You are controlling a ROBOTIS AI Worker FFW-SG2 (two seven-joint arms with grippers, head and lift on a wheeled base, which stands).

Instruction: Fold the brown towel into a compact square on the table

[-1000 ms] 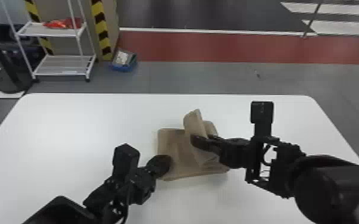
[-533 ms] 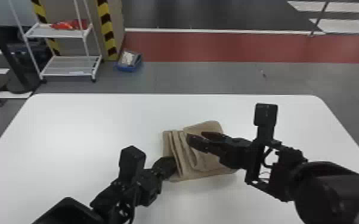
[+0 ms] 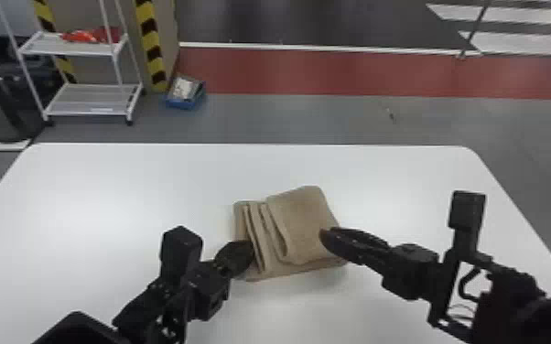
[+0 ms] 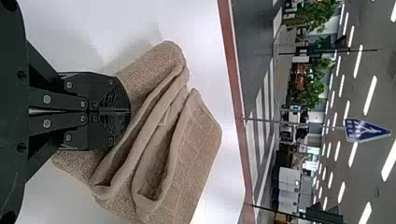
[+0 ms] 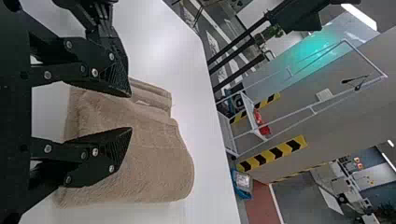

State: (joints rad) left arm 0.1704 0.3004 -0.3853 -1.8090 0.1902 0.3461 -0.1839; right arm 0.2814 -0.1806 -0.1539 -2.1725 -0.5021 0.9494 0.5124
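The brown towel [image 3: 304, 224] lies folded in layers mid-table, its folded edges facing the left arm. At its left side is my left gripper [image 3: 248, 256], over the lower layer. In the left wrist view the left gripper [image 4: 130, 111] has its fingers closed together at the towel [image 4: 198, 140]; whether cloth is pinched between them is hidden. My right gripper [image 3: 327, 237] is at the towel's right part in the head view. In the right wrist view the right gripper [image 5: 130, 112] is open, fingers spread above the towel [image 5: 159, 163], with cloth visible between them.
The white table [image 3: 119, 192] surrounds the towel on all sides. Beyond its far edge stand a white wire shelf [image 3: 91, 98] and a blue box [image 3: 185, 94] on the floor. The two arms reach in from the lower left and lower right.
The right gripper has opened and moved right, off the towel's raised flap. That flap now lies flat over the right part. The left gripper has stayed at the left side.
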